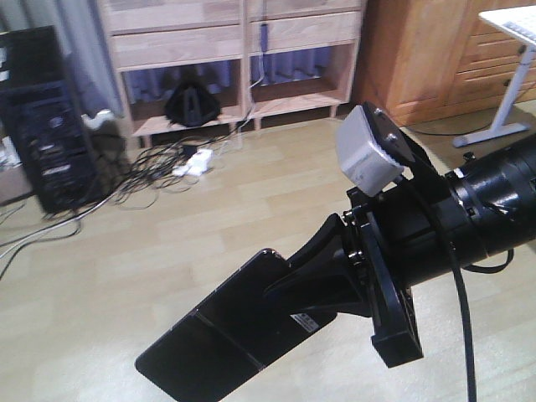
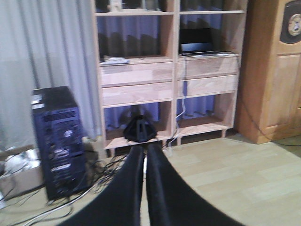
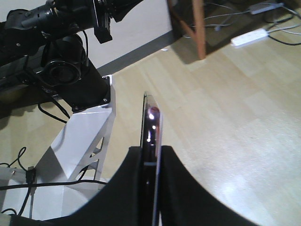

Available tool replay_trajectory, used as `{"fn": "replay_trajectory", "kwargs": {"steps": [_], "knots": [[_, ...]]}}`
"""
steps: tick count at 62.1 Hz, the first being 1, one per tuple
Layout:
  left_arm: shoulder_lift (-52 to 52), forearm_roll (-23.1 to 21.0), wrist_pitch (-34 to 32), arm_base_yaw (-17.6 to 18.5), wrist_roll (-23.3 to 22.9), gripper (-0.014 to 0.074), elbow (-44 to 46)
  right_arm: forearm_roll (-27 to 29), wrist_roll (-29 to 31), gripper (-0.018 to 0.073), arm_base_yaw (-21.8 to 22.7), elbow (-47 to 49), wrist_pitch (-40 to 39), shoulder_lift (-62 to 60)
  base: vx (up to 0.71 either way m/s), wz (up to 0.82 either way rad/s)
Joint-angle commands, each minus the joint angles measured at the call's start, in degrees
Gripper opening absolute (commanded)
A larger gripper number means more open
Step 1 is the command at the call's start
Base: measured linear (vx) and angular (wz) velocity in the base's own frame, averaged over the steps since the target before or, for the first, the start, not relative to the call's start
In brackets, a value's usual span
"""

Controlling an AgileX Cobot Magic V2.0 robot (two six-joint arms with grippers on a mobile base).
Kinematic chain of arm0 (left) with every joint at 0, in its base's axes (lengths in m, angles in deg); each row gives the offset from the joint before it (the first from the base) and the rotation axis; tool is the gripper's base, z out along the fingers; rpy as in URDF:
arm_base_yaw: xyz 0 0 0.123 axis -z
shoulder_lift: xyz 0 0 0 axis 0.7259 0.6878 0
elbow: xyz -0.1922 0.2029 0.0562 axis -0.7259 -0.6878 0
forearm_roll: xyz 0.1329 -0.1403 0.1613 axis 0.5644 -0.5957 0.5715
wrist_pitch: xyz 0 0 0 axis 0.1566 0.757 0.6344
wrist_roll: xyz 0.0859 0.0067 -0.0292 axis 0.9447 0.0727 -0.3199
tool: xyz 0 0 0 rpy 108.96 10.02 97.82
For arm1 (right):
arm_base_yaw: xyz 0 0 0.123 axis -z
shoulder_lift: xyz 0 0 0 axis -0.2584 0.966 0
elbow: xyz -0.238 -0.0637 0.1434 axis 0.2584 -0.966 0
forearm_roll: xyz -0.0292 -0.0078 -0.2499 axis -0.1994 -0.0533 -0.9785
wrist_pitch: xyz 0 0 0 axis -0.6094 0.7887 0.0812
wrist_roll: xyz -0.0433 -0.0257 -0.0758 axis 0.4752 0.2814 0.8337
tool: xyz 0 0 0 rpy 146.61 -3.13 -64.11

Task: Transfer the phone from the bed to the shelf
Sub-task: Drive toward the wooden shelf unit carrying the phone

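Note:
The phone (image 1: 209, 339), a glossy black slab with a seam across its middle, hangs in the air above the wooden floor, pinched at one end by my right gripper (image 1: 289, 293). In the right wrist view the phone (image 3: 151, 123) shows edge-on, pinkish along its rim, and my right gripper (image 3: 151, 151) is shut on it. The light-wood shelf (image 1: 209, 43) stands across the room at the back; the left wrist view also faces the shelf (image 2: 136, 75). My left gripper (image 2: 144, 151) is shut with nothing in it. The bed is out of view.
A black computer tower (image 1: 42, 126) stands left of the shelf, with tangled cables and a white power strip (image 1: 194, 162) on the floor. A laptop (image 2: 197, 44) sits on an upper board. A brown cabinet (image 1: 427, 59) and a white desk leg (image 1: 494, 109) are at the right.

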Motion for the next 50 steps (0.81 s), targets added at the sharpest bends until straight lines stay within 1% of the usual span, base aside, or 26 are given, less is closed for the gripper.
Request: {"fn": "replay_trajectory", "kwargs": {"steps": [1, 50], "knots": [[-0.4, -0.6, -4.3, 0.0, -0.5, 0.0001, 1.4, 4.7, 0.5, -0.0002, 0.1, 1.6, 3.6, -1.5, 0.45, -0.30], [-0.4, -0.6, -4.3, 0.0, -0.5, 0.0001, 1.4, 4.7, 0.5, -0.0002, 0.1, 1.6, 3.6, -1.5, 0.48, -0.25]]}}
